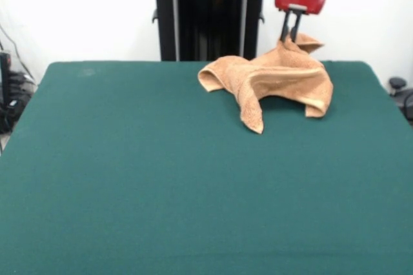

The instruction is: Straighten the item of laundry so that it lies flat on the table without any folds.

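The item of laundry (274, 80) is an orange-tan terry towel, crumpled and folded over itself on the far right part of the table (161, 178). Its top is pulled up into a peak. My gripper (290, 37) comes down from above at that peak and is shut on the towel's upper edge. From there the cloth drapes down in folds, with one corner hanging toward the front at the middle and another at the right. A woven band shows along one folded edge.
The table's right edge (387, 104) lies close to the towel. The dark green top stretches wide to the left and front of the towel.
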